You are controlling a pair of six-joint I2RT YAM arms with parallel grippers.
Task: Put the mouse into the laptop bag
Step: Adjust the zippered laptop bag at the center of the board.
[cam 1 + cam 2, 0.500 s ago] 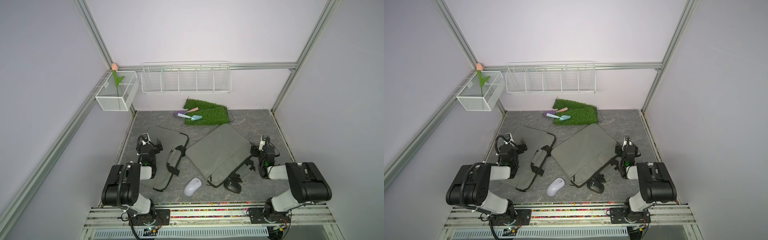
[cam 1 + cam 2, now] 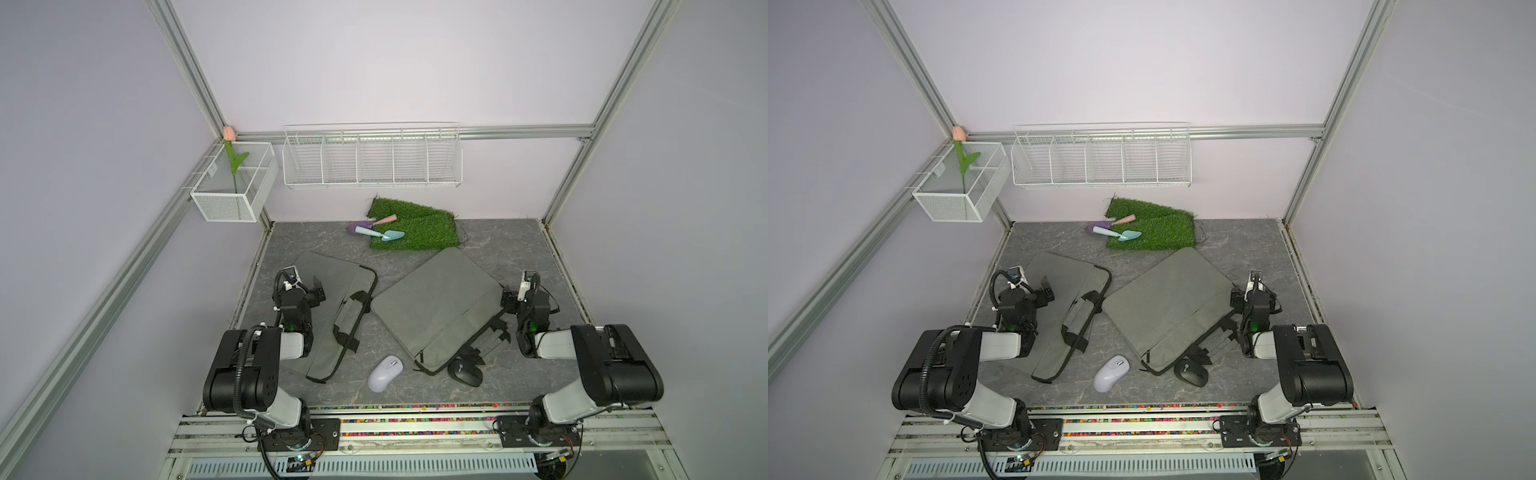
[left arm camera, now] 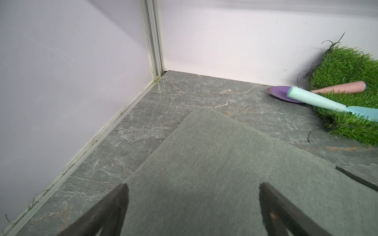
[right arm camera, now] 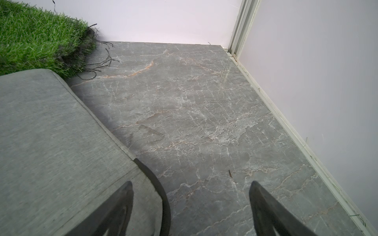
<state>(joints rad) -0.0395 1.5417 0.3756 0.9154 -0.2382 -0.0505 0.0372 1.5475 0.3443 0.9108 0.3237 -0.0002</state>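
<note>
Both apart: left end effector (image 3: 193, 185), right end effector (image 4: 191, 182) | white mouse (image 2: 385, 373) just beside laptop bag (image 2: 436, 307)

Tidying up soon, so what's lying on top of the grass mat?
A blue trowel and a pink-handled purple trowel lie on the mat, the purple blade sticking off onto the table. Anything under the mat is hidden.

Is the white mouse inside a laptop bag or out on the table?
Out: the white mouse lies fully exposed on the grey tabletop, nothing covering it.
</note>
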